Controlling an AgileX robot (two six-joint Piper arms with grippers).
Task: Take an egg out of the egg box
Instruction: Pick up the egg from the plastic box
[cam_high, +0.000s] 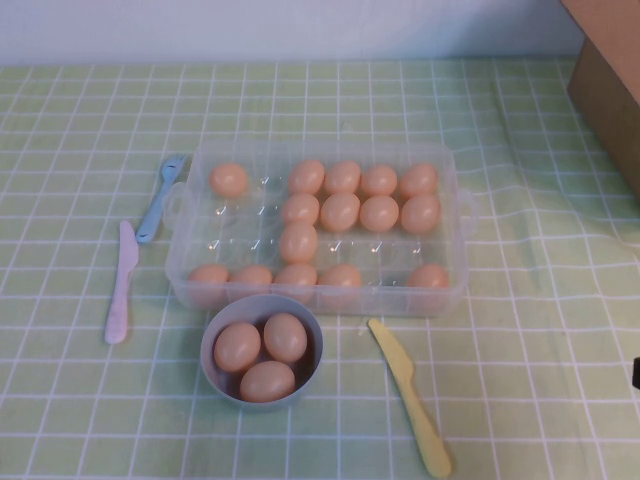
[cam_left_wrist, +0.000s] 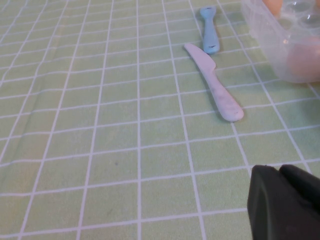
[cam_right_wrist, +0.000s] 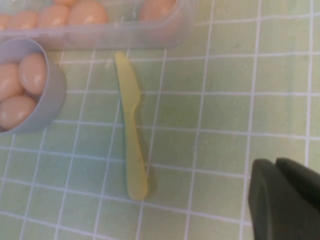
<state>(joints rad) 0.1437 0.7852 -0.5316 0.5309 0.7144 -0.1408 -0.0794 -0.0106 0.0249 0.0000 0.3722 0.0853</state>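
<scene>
Still early by the look: three eggs sit in the bowl (cam_high: 262, 348) by the near edge, the egg (cam_high: 298, 241) waits mid egg box (cam_high: 450, 235), left gripper (cam_left_wrist: 285, 202) parked well off and right gripper (cam_right_wrist: 287, 197) (jaws undeterminable) moving, both empty.

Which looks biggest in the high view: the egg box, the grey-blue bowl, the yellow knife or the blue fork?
1. egg box
2. grey-blue bowl
3. yellow knife, longer than the bowl is wide but much thinner
4. blue fork

The left gripper shows only in its own wrist view; the right gripper also just shows at the right edge of the high view.
</scene>
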